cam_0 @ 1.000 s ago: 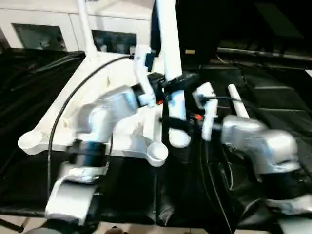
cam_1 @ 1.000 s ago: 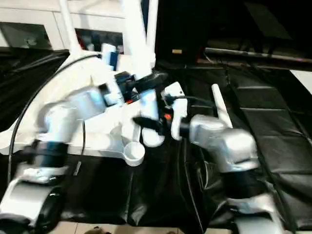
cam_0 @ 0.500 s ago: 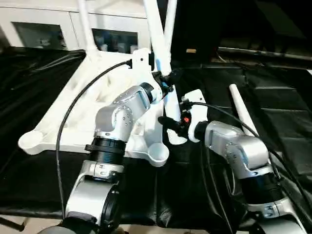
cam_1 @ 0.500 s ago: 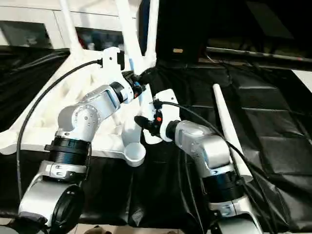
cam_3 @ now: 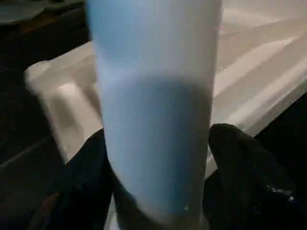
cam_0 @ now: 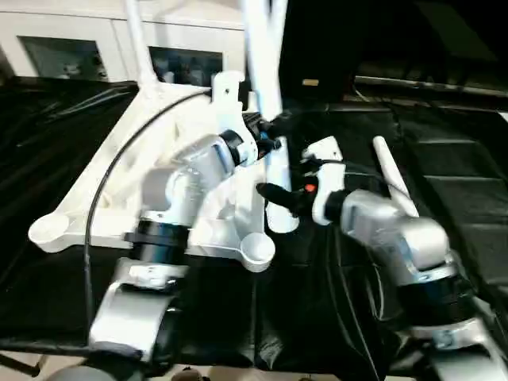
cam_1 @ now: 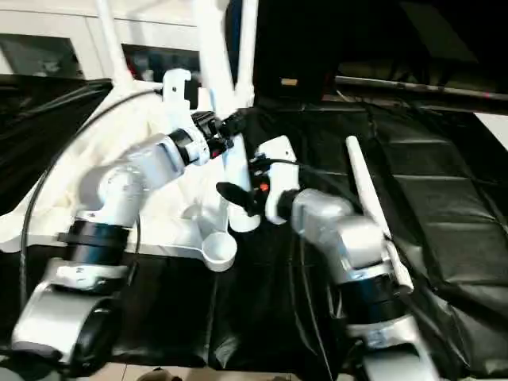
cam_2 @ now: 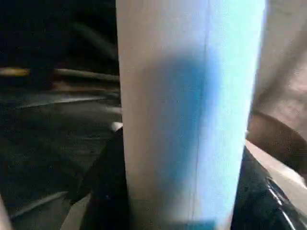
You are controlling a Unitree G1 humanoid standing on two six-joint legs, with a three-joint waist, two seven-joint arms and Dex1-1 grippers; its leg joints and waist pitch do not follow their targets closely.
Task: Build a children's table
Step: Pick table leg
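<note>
On the black cloth-covered table (cam_0: 71,294) the white tabletop (cam_0: 119,182) lies underside up, its ribs showing and its long axis running away from the robot, with an empty round corner socket (cam_0: 258,248) at the near right corner. A leg (cam_0: 136,40) stands upright from a far corner. Between the two arms a second white leg (cam_0: 268,95) stands nearly upright, long axis vertical, flared lower end beside the tabletop's right edge near that socket. A third leg (cam_0: 390,178) lies flat on the cloth to the right, pointing away. The left claw (cam_0: 268,135) has its fingers closed on the upright leg's shaft. The right claw (cam_0: 278,194) sits lower; its fingers (cam_3: 244,163) flank the leg with a gap on one side, loosened.
</note>
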